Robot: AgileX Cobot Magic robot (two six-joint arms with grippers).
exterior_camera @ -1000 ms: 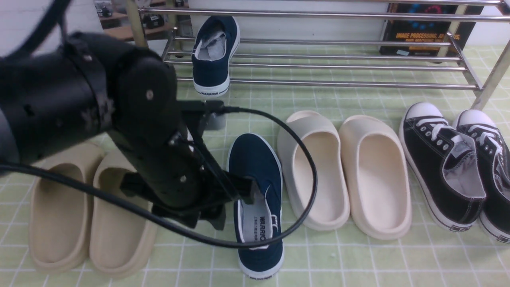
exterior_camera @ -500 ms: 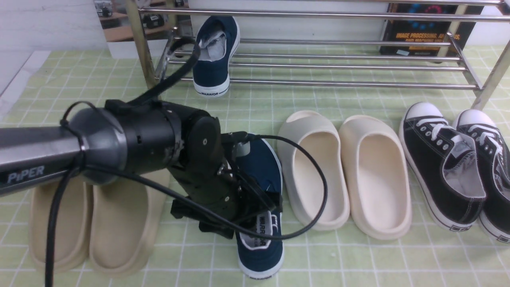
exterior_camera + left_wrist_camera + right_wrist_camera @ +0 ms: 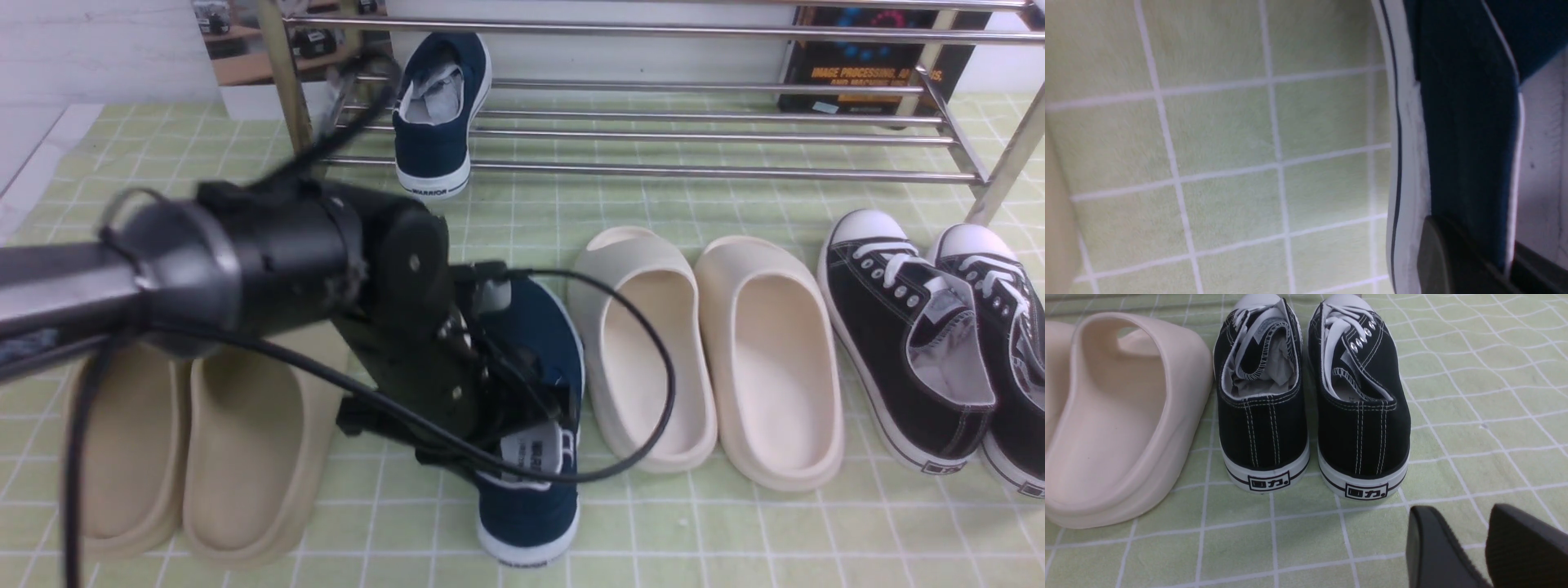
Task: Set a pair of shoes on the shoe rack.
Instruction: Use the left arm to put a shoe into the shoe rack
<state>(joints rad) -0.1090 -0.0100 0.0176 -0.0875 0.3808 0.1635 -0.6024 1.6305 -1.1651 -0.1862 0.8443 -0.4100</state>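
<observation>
**Left gripper (image 3: 549, 402) closed on near navy shoe (image 3: 535, 327)**

Since a second ago the jaws, then held apart above and to the left of the shoe, have been brought together on its side wall. One finger (image 3: 1453, 261) is seen against the white sole edge. The gripped shoe is found on the mat (image 3: 735, 539), between the beige slides (image 3: 245, 457) at left and the cream slides (image 3: 645, 343) at right. The second navy shoe (image 3: 437, 122) is set on the shoe rack (image 3: 694, 171), far left. The right gripper (image 3: 1470, 543) is held slightly apart, empty, near the black sneakers (image 3: 1310, 416).
</observation>
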